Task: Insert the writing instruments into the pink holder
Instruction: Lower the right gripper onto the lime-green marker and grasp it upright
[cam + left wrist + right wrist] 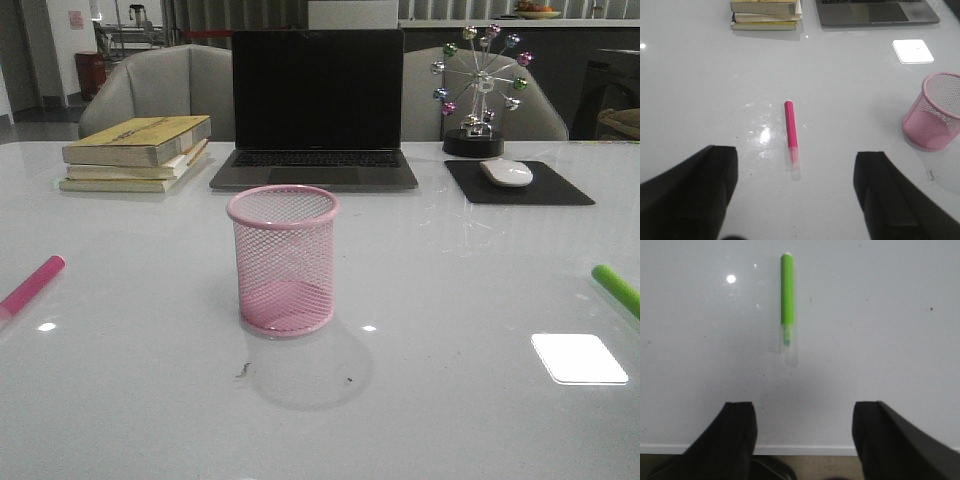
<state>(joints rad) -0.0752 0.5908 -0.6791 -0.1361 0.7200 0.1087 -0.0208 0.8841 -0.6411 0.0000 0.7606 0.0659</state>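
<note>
The pink wire-mesh holder [283, 258] stands upright and empty at the middle of the white table; it also shows in the left wrist view [934, 113]. A magenta-pink marker [32, 284] lies flat at the table's left edge. In the left wrist view this pink marker [791, 131] lies just ahead of my left gripper [796, 172], which is open and holds nothing. A bright green marker [616, 288] lies at the right edge. My right gripper [804, 412] is open over the table's near edge, with the green marker [787, 295] lying ahead of it. Neither gripper appears in the front view.
Behind the holder sit an open laptop [317, 110], a stack of books [137, 152] at the back left, and a mouse [506, 172] on a black pad [518, 183] with a ferris-wheel ornament [478, 88] at the back right. The table's near edge [805, 449] runs under my right gripper.
</note>
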